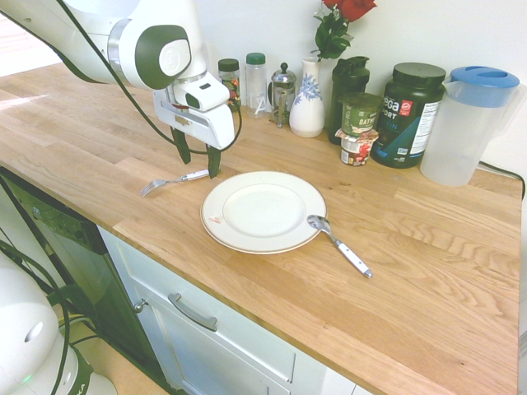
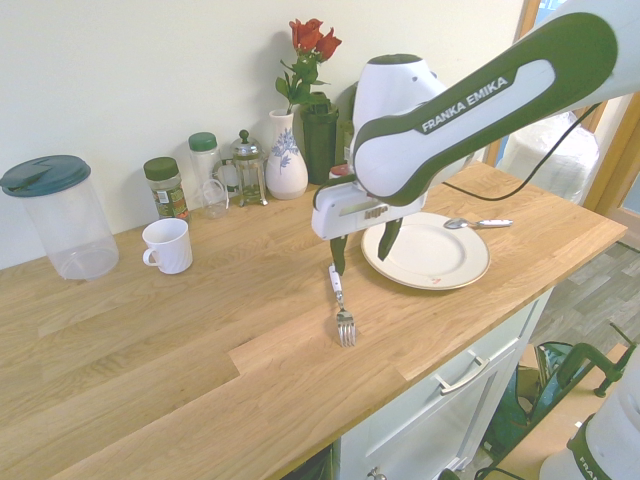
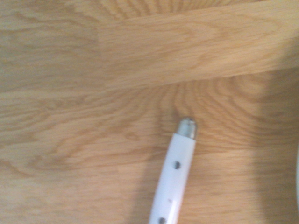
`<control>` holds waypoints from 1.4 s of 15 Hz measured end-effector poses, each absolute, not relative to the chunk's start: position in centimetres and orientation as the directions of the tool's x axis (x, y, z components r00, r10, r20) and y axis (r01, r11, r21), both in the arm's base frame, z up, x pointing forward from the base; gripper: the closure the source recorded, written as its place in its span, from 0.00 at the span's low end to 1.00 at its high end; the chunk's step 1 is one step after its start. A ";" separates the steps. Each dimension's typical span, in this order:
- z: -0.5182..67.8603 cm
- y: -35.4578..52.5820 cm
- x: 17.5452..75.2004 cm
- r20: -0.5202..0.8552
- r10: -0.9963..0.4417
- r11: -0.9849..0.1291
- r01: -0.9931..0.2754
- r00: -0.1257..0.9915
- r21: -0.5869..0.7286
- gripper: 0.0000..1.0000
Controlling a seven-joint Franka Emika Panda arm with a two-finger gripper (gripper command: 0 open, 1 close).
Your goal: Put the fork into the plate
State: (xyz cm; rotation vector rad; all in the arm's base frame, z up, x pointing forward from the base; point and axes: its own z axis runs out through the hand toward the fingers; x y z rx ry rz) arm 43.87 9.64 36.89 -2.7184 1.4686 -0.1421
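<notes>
Spread jaws [image 1: 196,164] above slim silver metal fork with white handle [image 2: 343,315].
Round white ceramic plate [image 1: 265,212] beside; woodgrain tabletop [image 1: 428,271].

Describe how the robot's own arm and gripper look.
The arm is smooth, rounded and white, with dark green panels; "FRANKA EMIKA" is printed in white along one. A thin black cable runs beside it. The gripper has a boxy white body and two dark, tapering fingers.

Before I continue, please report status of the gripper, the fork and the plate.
Gripper open, above the fork handle, nothing held. Fork on the counter, beside the plate. Spoon partly on plate, may crowd placement.
</notes>
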 end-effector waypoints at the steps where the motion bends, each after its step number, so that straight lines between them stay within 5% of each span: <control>1: 37.0 10.7 44.3 0.059 -0.851 -0.526 -0.846 0.523 -0.090 0.00; 3: 37.0 12.5 44.5 0.077 -0.878 -0.478 -0.874 0.473 -0.085 0.00; 4: 36.7 13.0 44.3 0.087 -0.887 -0.460 -0.885 0.454 -0.073 1.00; 21: 32.6 10.5 42.6 0.031 -0.957 -0.290 -0.950 0.288 -0.119 1.00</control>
